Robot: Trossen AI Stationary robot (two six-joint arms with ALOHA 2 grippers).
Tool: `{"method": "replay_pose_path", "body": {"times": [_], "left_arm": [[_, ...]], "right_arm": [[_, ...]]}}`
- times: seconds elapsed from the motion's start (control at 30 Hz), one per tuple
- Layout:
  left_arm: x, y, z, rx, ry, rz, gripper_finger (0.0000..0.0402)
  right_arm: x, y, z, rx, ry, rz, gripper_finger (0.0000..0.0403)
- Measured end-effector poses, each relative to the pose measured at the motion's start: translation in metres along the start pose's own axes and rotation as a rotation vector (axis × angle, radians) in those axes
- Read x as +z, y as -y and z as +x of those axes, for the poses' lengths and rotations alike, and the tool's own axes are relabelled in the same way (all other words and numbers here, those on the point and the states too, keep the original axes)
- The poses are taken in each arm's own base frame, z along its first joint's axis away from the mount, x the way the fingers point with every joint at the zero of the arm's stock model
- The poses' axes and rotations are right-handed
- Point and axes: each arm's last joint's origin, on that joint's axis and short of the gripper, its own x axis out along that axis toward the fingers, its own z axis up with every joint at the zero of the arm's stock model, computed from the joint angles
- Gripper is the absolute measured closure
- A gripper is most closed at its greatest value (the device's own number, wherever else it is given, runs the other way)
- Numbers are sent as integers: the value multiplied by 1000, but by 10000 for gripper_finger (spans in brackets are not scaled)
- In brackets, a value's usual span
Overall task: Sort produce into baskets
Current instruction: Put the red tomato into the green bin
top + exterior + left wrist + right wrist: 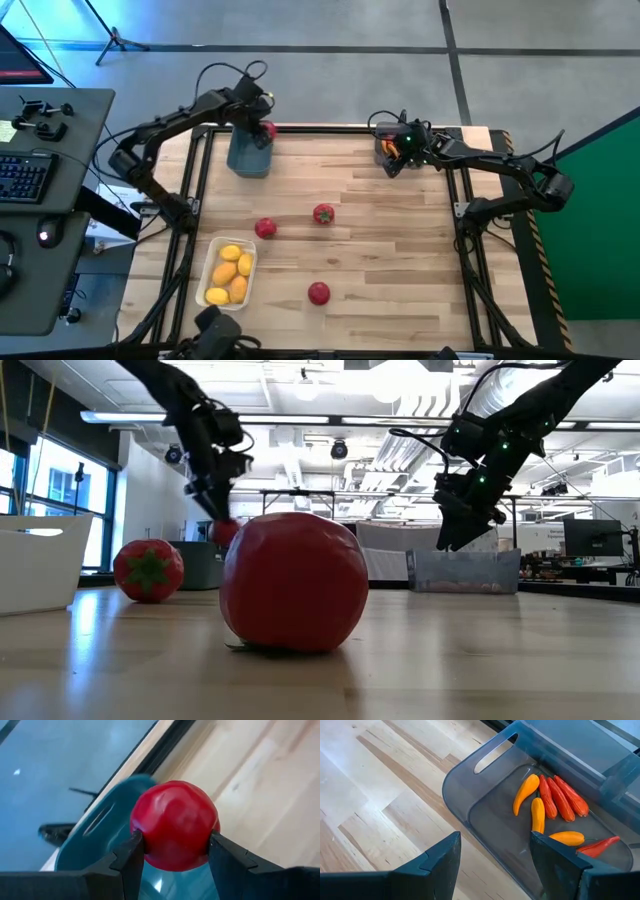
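Red tomato [175, 825] is clamped between the fingers of the left gripper [262, 128], held just above the dark blue-grey bin [249, 155] at the table's far left; being round, no long axis can be told. Three more tomatoes [323, 214] are scattered across the wooden table [400, 260], well apart from that bin. Lemons [229, 272] are piled in the white tray [247, 246] near the front. The right gripper [492, 852] is held spread and empty over the smoky grey bin [465, 785], where peppers [560, 797] lie mostly side by side along its length.
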Motion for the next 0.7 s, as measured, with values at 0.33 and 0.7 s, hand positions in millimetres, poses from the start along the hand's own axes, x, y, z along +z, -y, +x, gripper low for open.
{"method": "replay_pose_path", "body": {"times": [0.33, 0.7], "left_arm": [[-22, -14, 33, 24, -27, -79, 232], [-21, -16, 60, -2, -58, -80, 232]], "right_arm": [[0, 0, 0, 0, 1, 1, 176], [0, 0, 0, 1, 4, 12, 176]]}}
